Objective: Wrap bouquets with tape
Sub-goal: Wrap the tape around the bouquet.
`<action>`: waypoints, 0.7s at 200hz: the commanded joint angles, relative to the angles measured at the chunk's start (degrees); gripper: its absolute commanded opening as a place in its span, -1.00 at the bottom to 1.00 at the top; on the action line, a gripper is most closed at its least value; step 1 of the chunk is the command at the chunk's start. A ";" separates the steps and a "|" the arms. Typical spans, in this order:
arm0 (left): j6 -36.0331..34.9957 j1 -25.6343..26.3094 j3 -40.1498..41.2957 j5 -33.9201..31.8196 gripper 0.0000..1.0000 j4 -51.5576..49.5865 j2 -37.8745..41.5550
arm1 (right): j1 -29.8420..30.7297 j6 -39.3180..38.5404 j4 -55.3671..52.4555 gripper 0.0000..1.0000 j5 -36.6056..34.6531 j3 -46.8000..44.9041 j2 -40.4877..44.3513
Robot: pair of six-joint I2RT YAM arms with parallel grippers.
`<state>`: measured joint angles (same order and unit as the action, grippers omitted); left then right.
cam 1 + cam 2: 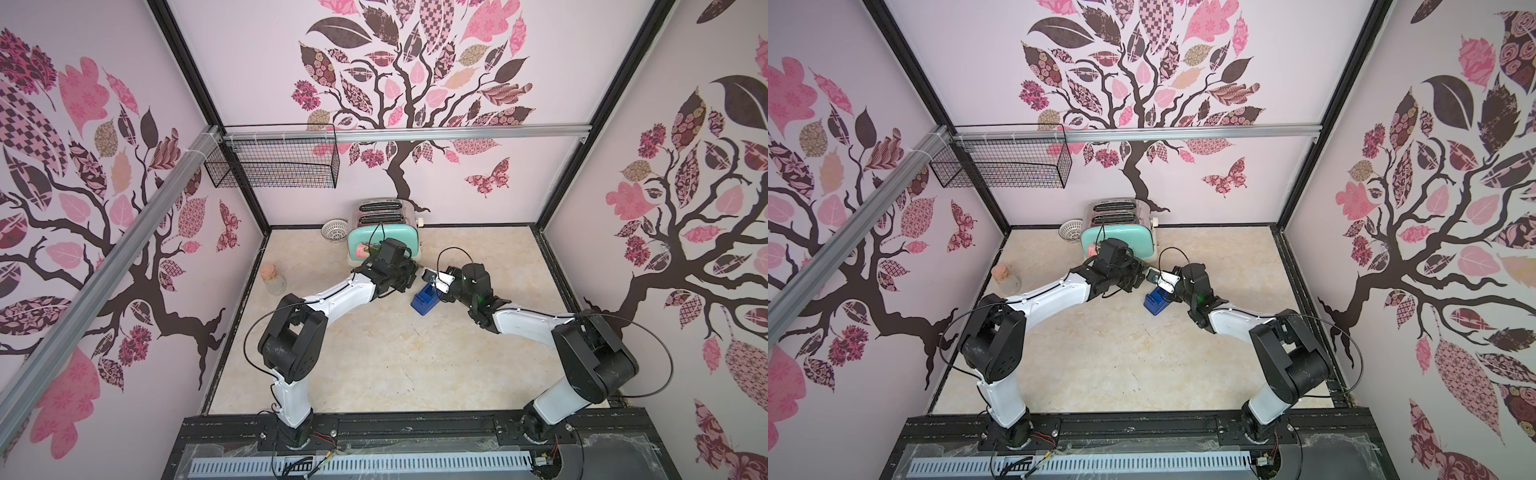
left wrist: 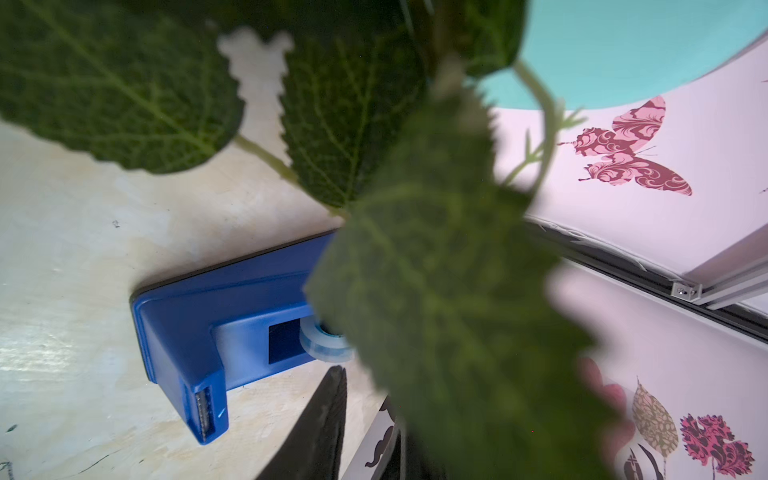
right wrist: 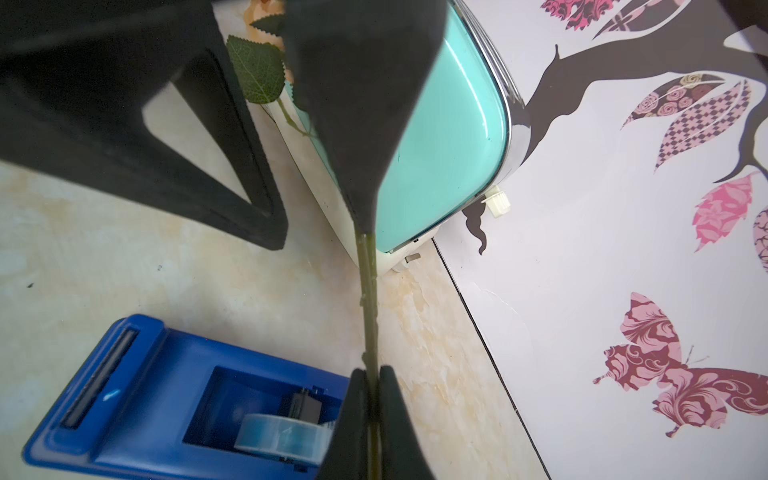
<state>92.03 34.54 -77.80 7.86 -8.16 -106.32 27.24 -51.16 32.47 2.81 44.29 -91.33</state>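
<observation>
At the table's left edge a cork-stopped glass jar (image 1: 273,279) stands near the wall, well apart from the arms. Farther back, a small white basket (image 1: 334,230) sits just beside the mint toaster (image 1: 361,235) against the rear wall.

The left gripper (image 1: 407,276) hangs in front of the toaster with the bouquet (image 1: 360,249) running through it. A pink rose shows on its left side, leaves fill the left wrist view, and the stem comes out on its right. Its fingers (image 3: 365,104) stand partly apart; whether they pinch the bouquet cannot be told.

The blue dispenser (image 3: 145,395) rests on the table just under the stem's end, with the tape (image 3: 282,436) roll seated in it. The right gripper (image 3: 372,382) is clamped tight on the thin stem end, above the roll.

Bare tabletop (image 1: 374,365) spreads in front of both grippers and across to the right wall.
</observation>
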 commanded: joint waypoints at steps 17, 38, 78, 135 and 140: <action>0.45 0.20 -3.62 -0.06 -0.25 1.96 -3.76 | -0.26 1.56 4.53 -1.00 -0.17 0.08 3.26; 0.43 0.24 -5.28 -0.27 -0.25 2.46 -5.33 | -0.26 1.51 4.54 -1.00 -0.12 0.00 3.18; 0.55 0.08 -8.61 -1.07 -0.41 2.44 -8.14 | -0.26 1.59 4.62 -1.00 0.04 -0.43 3.43; 1.29 0.12 -9.83 -1.26 -0.96 2.54 -9.53 | -0.25 2.72 5.30 -0.87 0.29 -1.42 4.18; 1.17 0.14 -9.67 -1.44 -1.00 2.49 -9.45 | -0.26 3.12 5.32 -0.84 0.40 -1.57 4.38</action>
<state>93.41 34.83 -85.86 7.40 -6.70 -114.39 27.24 -50.50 33.61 2.79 42.92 -90.32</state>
